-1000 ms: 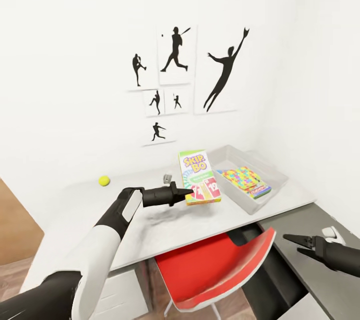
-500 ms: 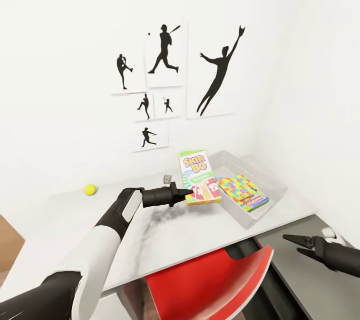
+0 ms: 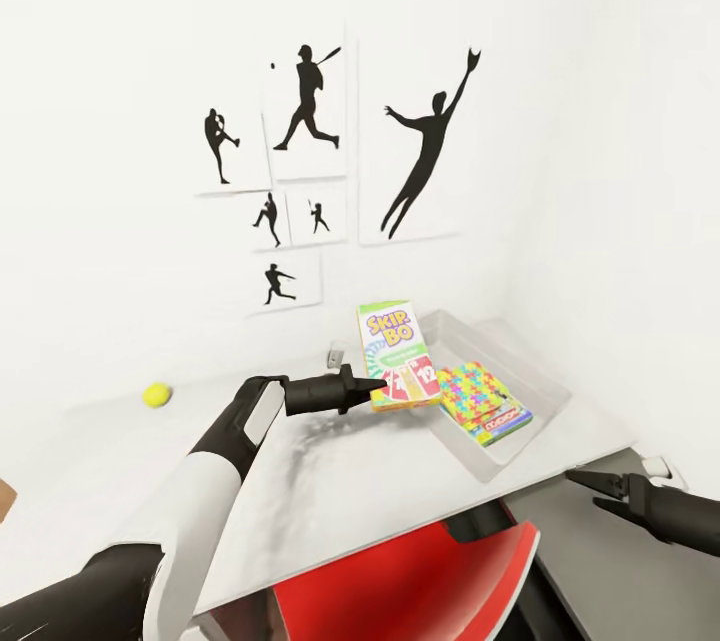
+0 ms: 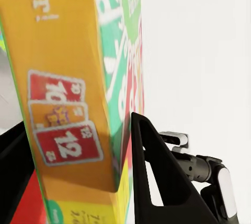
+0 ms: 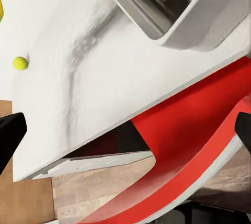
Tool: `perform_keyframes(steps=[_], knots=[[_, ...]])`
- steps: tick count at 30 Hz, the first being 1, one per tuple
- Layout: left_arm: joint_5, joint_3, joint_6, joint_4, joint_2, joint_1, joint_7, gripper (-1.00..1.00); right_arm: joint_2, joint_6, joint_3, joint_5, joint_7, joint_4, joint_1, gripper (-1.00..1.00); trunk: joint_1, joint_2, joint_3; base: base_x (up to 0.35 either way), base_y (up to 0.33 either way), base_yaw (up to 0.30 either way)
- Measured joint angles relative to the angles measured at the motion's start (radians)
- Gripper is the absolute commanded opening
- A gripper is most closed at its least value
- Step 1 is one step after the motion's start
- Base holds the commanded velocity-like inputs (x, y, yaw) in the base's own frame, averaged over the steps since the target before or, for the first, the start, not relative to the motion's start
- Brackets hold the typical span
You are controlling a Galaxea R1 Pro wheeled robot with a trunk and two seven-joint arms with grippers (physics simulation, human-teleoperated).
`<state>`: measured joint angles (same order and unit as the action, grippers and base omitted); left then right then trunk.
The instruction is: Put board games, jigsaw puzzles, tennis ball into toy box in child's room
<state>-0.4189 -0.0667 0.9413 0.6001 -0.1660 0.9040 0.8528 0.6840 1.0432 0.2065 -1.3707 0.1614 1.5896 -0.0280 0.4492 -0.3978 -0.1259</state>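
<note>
My left gripper [image 3: 378,389] is shut on the lower corner of the green-yellow-red Skip-Bo board game [image 3: 398,351], holding it above the white table [image 3: 330,481] at the near-left rim of the toy box [image 3: 545,383]. In the left wrist view the box [image 4: 78,77] sits clamped between the black fingers [image 4: 154,182]. A jigsaw puzzle [image 3: 472,389] lies in the tray on top of another flat box [image 3: 508,416]. The tennis ball [image 3: 156,394] rests far left on the table. My right gripper [image 3: 592,487] hangs open, low at the right; its wrist view looks down on the ball [image 5: 20,63] and the tray [image 5: 204,30].
A red chair [image 3: 420,576] is tucked under the table's front edge, also seen from the right wrist [image 5: 193,150]. The small grey thing left of the held box is part of my left gripper. A lower dark-grey unit [image 3: 625,581] adjoins at the right. Silhouette pictures [image 3: 300,151] hang on the wall.
The camera has moved, so wall pictures, ball and table slid left in view. Both arms keep their pose, and the held Skip-Bo box now overlaps the tray's rim.
</note>
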Motion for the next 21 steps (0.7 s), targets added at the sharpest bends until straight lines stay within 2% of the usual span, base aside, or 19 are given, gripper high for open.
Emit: perform_keyframes(steps=[21], knots=[[0.0, 0.0, 0.0, 0.0, 0.0, 0.0, 0.0, -1.0, -0.004, 0.0, -0.001, 0.0, -0.002, 0.0, 0.0, 1.0, 0.0, 0.0, 0.0, 0.062, -0.01, 0.0]])
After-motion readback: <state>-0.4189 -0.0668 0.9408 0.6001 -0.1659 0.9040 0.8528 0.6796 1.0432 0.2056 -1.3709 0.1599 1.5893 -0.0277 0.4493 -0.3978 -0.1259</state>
